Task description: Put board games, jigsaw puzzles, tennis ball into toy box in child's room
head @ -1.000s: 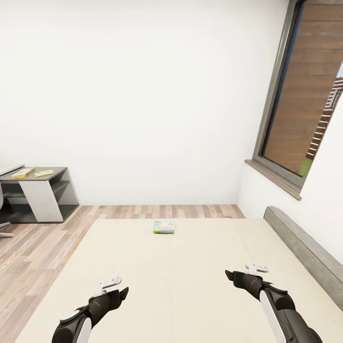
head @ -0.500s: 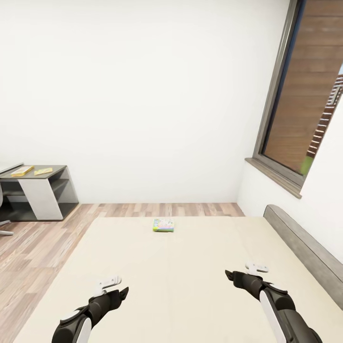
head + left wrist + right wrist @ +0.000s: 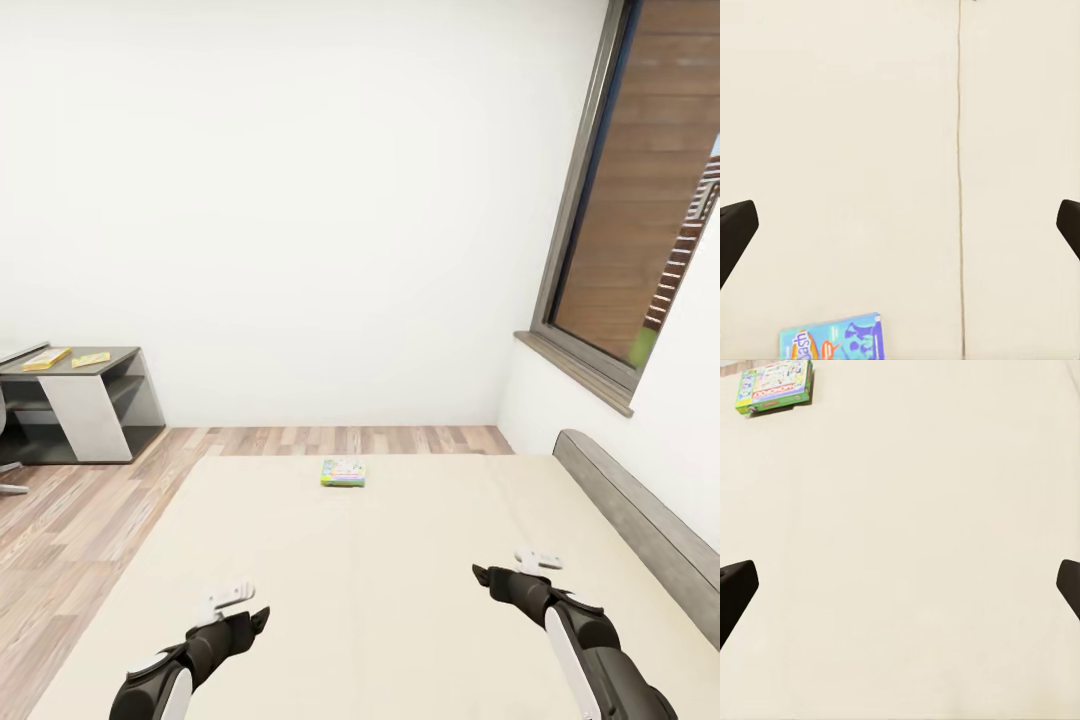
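Little is changed from a second ago: over the bed (image 3: 400,560), both the left gripper (image 3: 243,612) and right gripper (image 3: 497,578) are held spread and empty; the pale green board game (image 3: 343,473) lies untouched near the bed's far edge, the blue board game (image 3: 832,339) nearer the left gripper.

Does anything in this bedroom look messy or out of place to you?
Only mildly: two board games lie loose on the bed. A pale green game box sits far across the cover, and a blue cartoon game box lies nearer the left tool. Both tools hang open and empty; nothing looks spilled or damaged.
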Tool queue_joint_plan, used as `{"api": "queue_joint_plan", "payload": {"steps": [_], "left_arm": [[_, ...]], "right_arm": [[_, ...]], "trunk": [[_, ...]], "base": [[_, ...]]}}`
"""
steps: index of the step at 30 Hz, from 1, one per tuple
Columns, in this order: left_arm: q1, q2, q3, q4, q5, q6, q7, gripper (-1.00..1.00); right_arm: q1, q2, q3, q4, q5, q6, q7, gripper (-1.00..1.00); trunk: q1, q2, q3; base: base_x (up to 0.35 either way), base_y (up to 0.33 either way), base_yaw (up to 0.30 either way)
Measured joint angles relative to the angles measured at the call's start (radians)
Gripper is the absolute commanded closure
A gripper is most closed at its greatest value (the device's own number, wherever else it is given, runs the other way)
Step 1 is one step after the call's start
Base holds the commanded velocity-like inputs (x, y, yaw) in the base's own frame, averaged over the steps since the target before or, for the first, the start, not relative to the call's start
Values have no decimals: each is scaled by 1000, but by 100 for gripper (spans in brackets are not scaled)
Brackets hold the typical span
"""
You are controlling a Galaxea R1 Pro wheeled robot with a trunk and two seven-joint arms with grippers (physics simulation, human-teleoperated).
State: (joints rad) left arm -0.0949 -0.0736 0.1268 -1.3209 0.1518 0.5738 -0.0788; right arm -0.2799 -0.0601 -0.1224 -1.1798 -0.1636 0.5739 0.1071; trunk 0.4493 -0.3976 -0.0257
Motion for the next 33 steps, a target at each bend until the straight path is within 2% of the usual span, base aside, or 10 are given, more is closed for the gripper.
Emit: {"api": "queue_joint_plan", "payload": {"steps": [4, 6, 9, 14, 17, 22, 28, 33], "left_arm": [[-15, -2, 0, 17, 2, 25, 37, -100], [-42, -9, -1, 58, -2, 46, 70, -100], [-118, -24, -2, 173, -5, 57, 119, -100], [-241, -33, -6, 369, -6, 51, 145, -100], [-336, -48, -8, 502, -6, 16, 151, -100], [-468, -58, -9, 709, -9, -52, 185, -100], [-524, -76, -9, 848, -12, -159, 264, -100], [-532, -80, -10, 872, -12, -186, 289, -100]], "right_arm": [[0, 6, 1, -24, 0, 27, -29, -100], [0, 17, 2, -41, 0, 61, -74, -100], [0, 32, 1, -83, 3, 108, -143, -100], [0, 39, 1, -115, 2, 130, -180, -100], [0, 39, 0, -120, 1, 133, -187, -100], [0, 39, 0, -118, 1, 129, -190, -100], [0, 40, 1, -116, 2, 124, -192, -100], [0, 40, 0, -115, 3, 123, -193, -100]], "trunk": [[0, 0, 0], [0, 0, 0], [0, 0, 0], [0, 0, 0], [0, 0, 0], [0, 0, 0], [0, 0, 0], [0, 0, 0]], "base": [[0, 0, 0], [0, 0, 0], [0, 0, 0], [0, 0, 0], [0, 0, 0], [0, 0, 0], [0, 0, 0], [0, 0, 0]]}}
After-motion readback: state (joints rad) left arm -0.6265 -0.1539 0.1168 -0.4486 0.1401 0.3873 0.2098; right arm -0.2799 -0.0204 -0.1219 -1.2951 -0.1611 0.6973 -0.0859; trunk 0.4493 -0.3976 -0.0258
